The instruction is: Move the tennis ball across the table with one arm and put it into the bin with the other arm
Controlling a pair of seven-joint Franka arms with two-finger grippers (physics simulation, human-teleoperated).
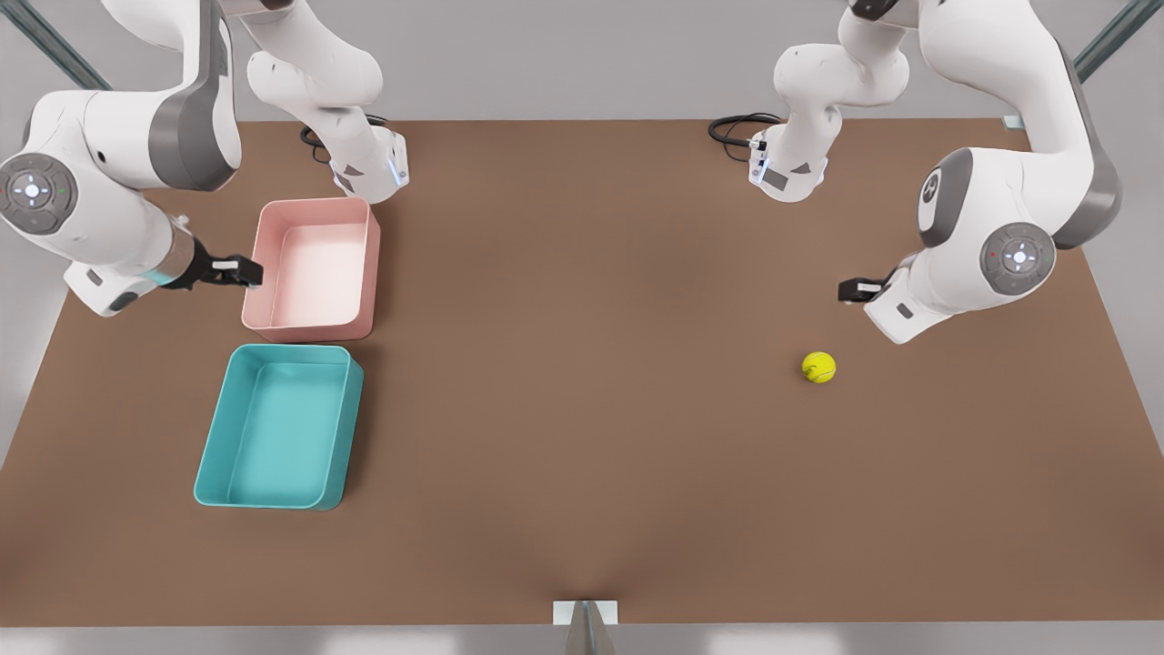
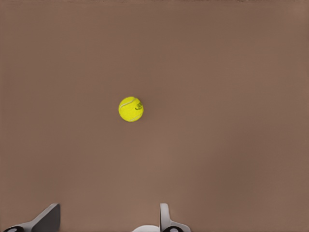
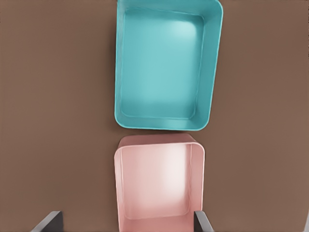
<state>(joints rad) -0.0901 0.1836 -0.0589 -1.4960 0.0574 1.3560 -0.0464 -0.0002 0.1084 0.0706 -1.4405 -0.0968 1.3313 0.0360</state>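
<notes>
The tennis ball (image 1: 818,367) (image 2: 131,108) lies alone on the brown table (image 1: 582,382) toward the front view's right. My left gripper (image 1: 858,289) (image 2: 107,221) hovers above the table just behind the ball, open and holding nothing. The teal bin (image 1: 279,426) (image 3: 167,67) sits at the front view's left, its inside bare. My right gripper (image 1: 238,271) (image 3: 125,223) hangs open over the outer rim of the pink tub, behind the teal bin, with nothing between its fingers.
A pale pink tub (image 1: 314,268) (image 3: 159,186) stands right behind the teal bin, almost touching it. Both arm bases (image 1: 368,168) (image 1: 787,168) stand at the table's far edge with black cables. A metal post (image 1: 585,628) stands at the near edge.
</notes>
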